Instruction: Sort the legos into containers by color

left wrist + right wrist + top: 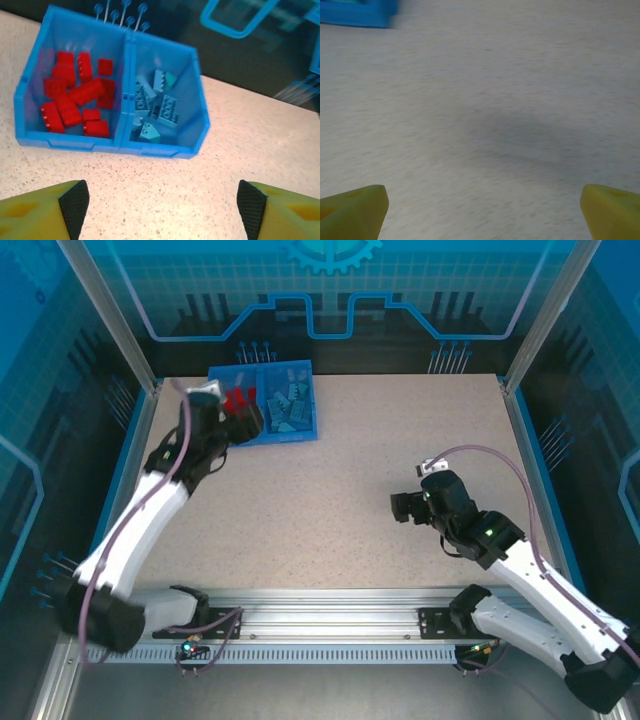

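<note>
Enclosing speckled beige table (330, 500), blue-lit walls (330, 290)

High rear overhead view, close wrist views, all sharing bin (150, 149)

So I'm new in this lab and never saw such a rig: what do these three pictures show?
Two robot arms are bolted at the near edge of a table. One picture looks down from above. The other two come from a camera on each wrist, so the yellow tips at the bottom belong to that arm's own gripper. At the far left stands a blue bin with two compartments: red legos in the left one, light blue legos in the right. The left gripper hovers by the bin and the right gripper over the table. Both are open and hold nothing.
</note>
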`<state>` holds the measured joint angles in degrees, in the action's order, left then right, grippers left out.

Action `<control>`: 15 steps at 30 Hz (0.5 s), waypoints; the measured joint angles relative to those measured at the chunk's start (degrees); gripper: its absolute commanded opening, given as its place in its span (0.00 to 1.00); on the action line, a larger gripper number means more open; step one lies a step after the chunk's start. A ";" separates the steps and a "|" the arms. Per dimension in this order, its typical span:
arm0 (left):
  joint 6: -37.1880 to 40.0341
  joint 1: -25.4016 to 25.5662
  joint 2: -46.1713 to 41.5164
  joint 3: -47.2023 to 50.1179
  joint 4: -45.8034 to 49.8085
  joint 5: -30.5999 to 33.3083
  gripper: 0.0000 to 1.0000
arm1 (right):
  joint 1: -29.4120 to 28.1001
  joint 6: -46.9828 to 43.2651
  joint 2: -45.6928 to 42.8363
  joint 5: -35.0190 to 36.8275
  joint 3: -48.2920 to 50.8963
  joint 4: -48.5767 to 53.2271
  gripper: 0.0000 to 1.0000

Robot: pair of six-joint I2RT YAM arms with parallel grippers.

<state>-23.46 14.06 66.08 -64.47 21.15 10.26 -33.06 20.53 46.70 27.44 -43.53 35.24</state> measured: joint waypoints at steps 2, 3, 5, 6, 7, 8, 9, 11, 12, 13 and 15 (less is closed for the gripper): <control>1.88 -0.15 -6.49 6.36 -2.16 0.87 0.99 | 5.86 -2.73 0.39 1.66 4.83 -6.56 1.00; 2.91 -0.31 -8.63 9.29 -3.19 1.40 0.99 | 8.26 -3.87 0.83 1.99 6.69 -9.49 1.00; 5.92 -0.39 -11.63 15.78 -5.20 2.05 0.99 | 13.60 -6.75 2.80 1.73 10.84 -17.20 1.00; 7.34 -0.39 -12.24 18.43 -6.12 2.32 0.99 | 15.78 -8.02 4.13 0.92 12.37 -20.68 1.00; 8.79 -0.39 -12.72 21.75 -7.21 2.99 0.99 | 18.10 -9.31 5.97 -0.17 13.86 -24.48 1.00; 9.88 -0.39 -12.96 24.74 -8.41 3.91 0.99 | 20.35 -10.45 8.13 -1.70 15.10 -28.11 1.00; 10.62 -0.39 -13.11 27.52 -9.62 5.05 0.99 | 22.16 -11.21 10.27 -3.06 16.02 -31.45 1.00; 12.76 -0.66 -13.49 33.20 -13.00 6.69 0.99 | 26.10 -12.55 16.24 -6.14 17.53 -39.56 1.00; 13.40 -0.79 -13.75 35.52 -14.73 7.21 0.99 | 27.39 -12.94 19.12 -7.32 17.92 -43.01 1.00; 14.01 -0.83 -14.12 38.16 -16.87 8.02 0.99 | 28.46 -13.40 22.14 -8.72 18.45 -47.21 1.00; 14.75 -1.18 -14.62 42.03 -20.87 9.40 0.99 | 29.40 -14.27 27.04 -11.13 19.32 -54.29 1.00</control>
<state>-8.71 12.88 51.46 -22.44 0.27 19.66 -3.66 6.26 73.73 16.32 -24.21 -19.05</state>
